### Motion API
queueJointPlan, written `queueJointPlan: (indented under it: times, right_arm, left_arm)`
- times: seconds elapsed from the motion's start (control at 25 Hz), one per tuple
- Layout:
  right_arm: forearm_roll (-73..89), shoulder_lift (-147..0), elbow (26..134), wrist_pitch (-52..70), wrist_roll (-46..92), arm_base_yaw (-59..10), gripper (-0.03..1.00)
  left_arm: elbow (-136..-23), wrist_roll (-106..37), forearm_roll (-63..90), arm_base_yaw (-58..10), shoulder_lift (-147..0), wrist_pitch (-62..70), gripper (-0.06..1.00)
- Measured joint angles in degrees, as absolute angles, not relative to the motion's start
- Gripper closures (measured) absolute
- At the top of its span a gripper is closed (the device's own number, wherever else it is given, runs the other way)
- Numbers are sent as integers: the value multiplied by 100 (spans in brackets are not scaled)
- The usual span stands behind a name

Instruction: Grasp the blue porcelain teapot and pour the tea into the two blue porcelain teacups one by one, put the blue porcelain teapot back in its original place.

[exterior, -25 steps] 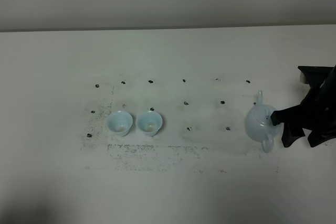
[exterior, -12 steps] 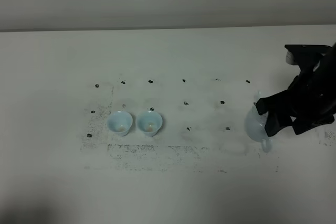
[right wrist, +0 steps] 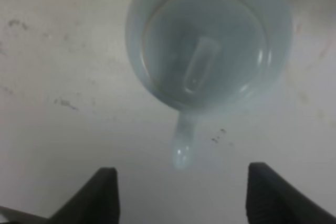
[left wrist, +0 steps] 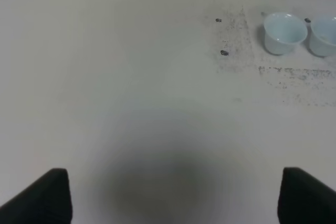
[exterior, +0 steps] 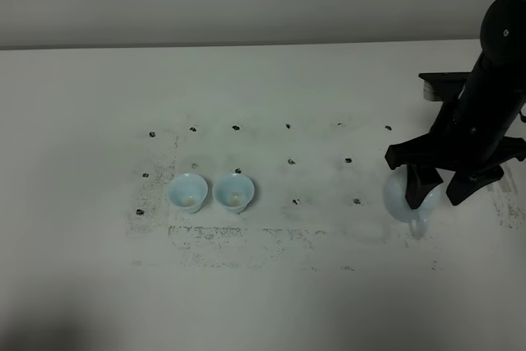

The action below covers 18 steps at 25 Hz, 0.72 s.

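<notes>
right arm [exterior: 485, 113]: matte black all over, rounded top joint [exterior: 493, 43] carrying a small white mark [exterior: 507, 32]. left pincer [left wrist: 173, 198] and right pincer [right wrist: 184, 195]: plain black fingers [left wrist: 44, 198], blunt wedge-shaped tips.

Ext cam overhead; R wrist close above teapot [right wrist: 207, 45]; L wrist, ext share teacups [left wrist: 284, 32].

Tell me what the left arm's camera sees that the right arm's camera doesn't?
Only the left wrist view shows the two cups, side by side near some black dots. Only the right wrist view shows the teapot, seen from above with its lid on. Both show the white table, and each shows its own gripper open and holding nothing: the left gripper, the right gripper.
</notes>
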<state>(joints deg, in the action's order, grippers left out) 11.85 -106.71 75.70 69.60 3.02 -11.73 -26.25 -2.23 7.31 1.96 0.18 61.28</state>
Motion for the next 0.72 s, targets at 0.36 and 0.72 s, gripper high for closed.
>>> queueJointPlan:
  times: [0.36,0.72]
  right_arm:
    - [1287,-10248,6709,6162,0,-1402,53]
    - [1147,-10554,6696,5631,-31,-1397,54]
  left_arm:
    - [-2625,-223,731,196,18,6128,19]
    - [-2625,-223,731,196,18,6128,19]
